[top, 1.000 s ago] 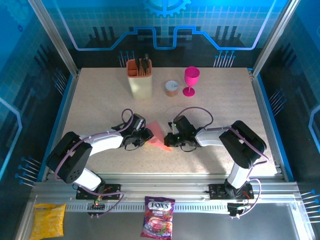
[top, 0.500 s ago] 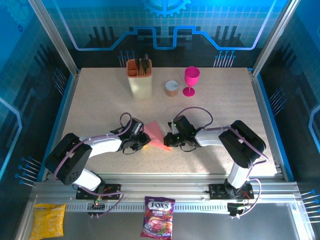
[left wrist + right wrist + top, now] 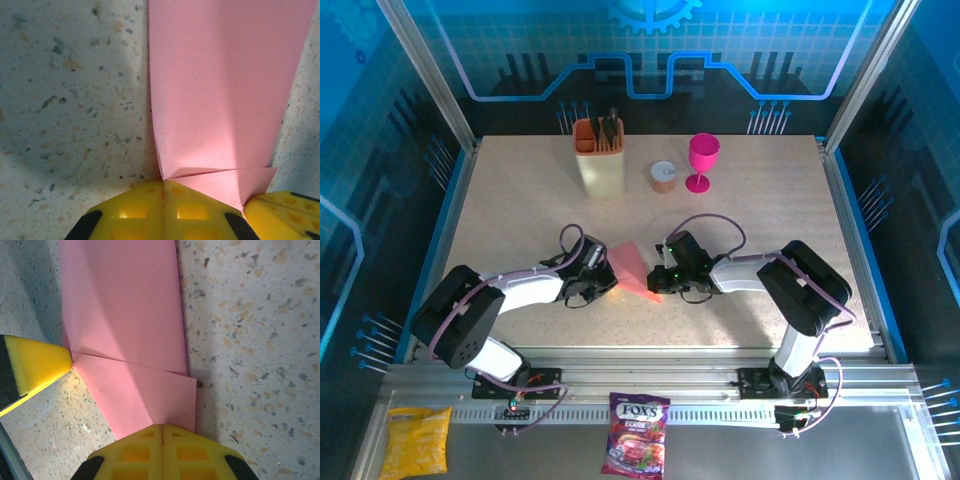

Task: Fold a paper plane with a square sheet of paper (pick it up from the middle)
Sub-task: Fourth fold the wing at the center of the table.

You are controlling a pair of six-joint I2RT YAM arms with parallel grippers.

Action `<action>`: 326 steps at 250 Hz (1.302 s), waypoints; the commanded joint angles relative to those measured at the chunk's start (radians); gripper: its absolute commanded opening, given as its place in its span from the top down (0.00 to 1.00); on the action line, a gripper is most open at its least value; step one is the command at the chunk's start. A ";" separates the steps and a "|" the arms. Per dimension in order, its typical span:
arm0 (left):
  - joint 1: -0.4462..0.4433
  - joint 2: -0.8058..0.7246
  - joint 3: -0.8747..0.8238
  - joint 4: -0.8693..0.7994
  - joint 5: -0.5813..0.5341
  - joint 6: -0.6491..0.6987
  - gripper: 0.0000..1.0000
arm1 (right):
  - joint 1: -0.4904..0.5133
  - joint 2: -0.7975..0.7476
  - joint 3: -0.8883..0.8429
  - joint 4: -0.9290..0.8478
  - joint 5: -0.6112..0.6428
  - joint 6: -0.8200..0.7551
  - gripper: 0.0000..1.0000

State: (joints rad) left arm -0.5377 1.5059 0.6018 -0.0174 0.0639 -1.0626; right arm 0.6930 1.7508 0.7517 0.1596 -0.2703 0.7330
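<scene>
The square sheet of paper [image 3: 633,268], salmon pink and folded into overlapping flaps, lies on the speckled table between my two grippers. In the left wrist view the paper [image 3: 225,90] runs away from my left gripper [image 3: 163,183]. Its yellow fingers are shut, pinching the paper's edge where a crease ends. From above, the left gripper [image 3: 606,281] sits at the paper's left side. My right gripper [image 3: 162,427] is shut on the paper's [image 3: 125,325] near edge. From above, the right gripper [image 3: 659,284] is at the paper's right side.
At the back stand an orange tool holder [image 3: 599,155], a small round tub [image 3: 663,176] and a magenta goblet [image 3: 703,160]. A candy bag [image 3: 637,445] and a yellow packet [image 3: 416,440] lie on the front rail. Bare table [image 3: 770,200] lies to the right.
The left gripper's jaws have closed on the paper's edge and its wrist has shifted slightly toward the front. The right arm has not moved.
</scene>
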 commanded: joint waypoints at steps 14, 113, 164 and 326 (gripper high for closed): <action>0.012 -0.014 0.029 -0.025 -0.015 0.032 1.00 | 0.000 0.039 -0.019 -0.096 0.013 0.001 1.00; 0.012 -0.101 0.002 -0.083 -0.042 0.035 0.83 | -0.001 0.002 0.051 -0.160 -0.001 -0.034 1.00; 0.016 -0.081 0.004 -0.081 -0.040 0.038 0.80 | 0.000 0.028 0.028 -0.121 -0.007 -0.012 1.00; 0.017 0.013 0.037 -0.036 -0.029 0.033 0.73 | 0.002 0.046 0.018 -0.107 -0.007 -0.007 1.00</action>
State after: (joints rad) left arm -0.5278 1.4883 0.6106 -0.0689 0.0380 -1.0409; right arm 0.6930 1.7603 0.7918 0.0933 -0.2859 0.7177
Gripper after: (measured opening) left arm 0.282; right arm 0.061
